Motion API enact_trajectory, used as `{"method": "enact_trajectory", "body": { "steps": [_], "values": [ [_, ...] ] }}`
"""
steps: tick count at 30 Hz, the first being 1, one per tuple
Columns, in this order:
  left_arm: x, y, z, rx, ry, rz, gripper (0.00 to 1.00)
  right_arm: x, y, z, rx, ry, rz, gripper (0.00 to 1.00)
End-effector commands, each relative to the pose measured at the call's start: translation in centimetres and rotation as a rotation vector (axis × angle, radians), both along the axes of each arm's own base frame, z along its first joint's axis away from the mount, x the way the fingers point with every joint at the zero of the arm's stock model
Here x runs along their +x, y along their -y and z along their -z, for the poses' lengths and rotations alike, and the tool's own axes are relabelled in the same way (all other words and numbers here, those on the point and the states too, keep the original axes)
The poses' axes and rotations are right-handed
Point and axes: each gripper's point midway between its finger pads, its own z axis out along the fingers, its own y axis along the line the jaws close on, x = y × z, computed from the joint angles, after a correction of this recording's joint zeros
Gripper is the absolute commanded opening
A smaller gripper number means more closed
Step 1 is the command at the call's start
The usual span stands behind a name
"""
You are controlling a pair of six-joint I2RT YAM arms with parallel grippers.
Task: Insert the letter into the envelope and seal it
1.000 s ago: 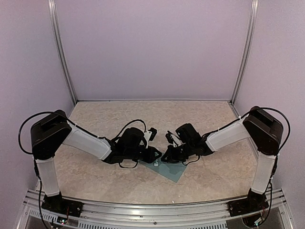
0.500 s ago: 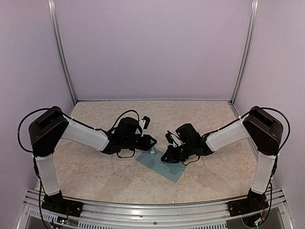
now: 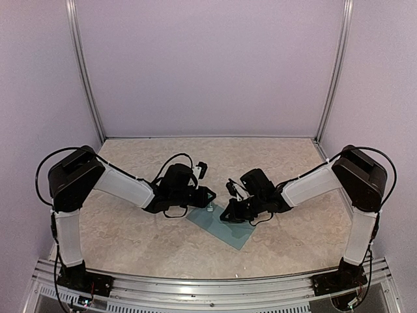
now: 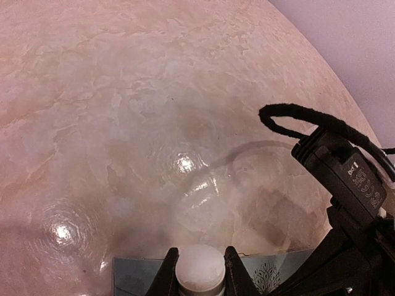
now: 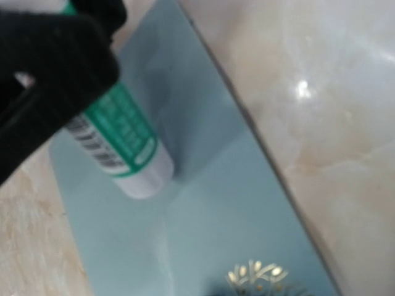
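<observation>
The teal-blue envelope lies flat on the marble table between the arms. It also shows in the right wrist view and along the bottom edge of the left wrist view. My left gripper is shut on a green and white glue stick, held upright with its tip on the envelope's far-left part. The stick's white end sits between my left fingers. My right gripper rests low on the envelope's middle; its jaws are hidden. No letter is in view.
The right arm's black wrist and cable stand close to the right of my left gripper. A gold ornament is printed on the envelope. Purple walls enclose the table on three sides.
My left gripper has moved the glue stick away along the envelope, uncovering the envelope's left corner. The right arm has not moved.
</observation>
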Motion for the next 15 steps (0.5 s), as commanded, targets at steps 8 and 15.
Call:
{"method": "enact_trajectory", "body": {
  "steps": [8, 15],
  "values": [
    [-0.6, -2.3, 3.7, 0.106, -0.022, -0.042, 0.02, -2.9, 4.5, 4.1, -0.157, -0.110, 0.041, 0.00],
    [-1.2, -2.5, 4.0, 0.109, -0.029, -0.039, 0.02, -3.8, 5.9, 4.8, -0.189, -0.122, 0.059, 0.00]
  ]
}}
